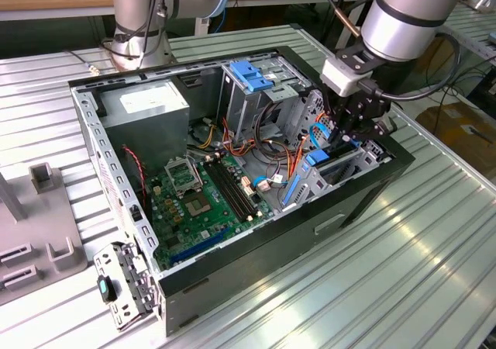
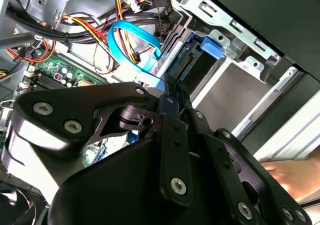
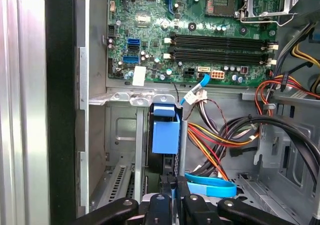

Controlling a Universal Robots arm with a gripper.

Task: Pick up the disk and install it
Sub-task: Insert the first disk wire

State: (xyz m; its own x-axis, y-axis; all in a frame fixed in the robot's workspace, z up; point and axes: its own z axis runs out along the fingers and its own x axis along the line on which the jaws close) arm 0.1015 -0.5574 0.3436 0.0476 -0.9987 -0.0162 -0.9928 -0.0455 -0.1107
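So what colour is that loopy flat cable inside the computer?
Light blue. The cable shows best in the second wrist view.

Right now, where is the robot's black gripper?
The black gripper hangs inside the open black computer case, at the exterior view's right end, over the blue-framed disk.

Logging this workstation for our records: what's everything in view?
Black metal computer case: one, open, on the table.
Slatted silver metal table: one, under everything.
Green motherboard: one, on the case floor.
Grey metal box with white sticker: one, inside the case.
Blue plastic latch pieces: apparently two, atop the drive cage.
Silver disk with blue plastic frame: one, in the bay at the exterior view's right.
Light-blue flat cable: one, looped beside that bay.
Grey fixtures: several, on the table, exterior view's left.
Black gripper: one, over the disk's bay.
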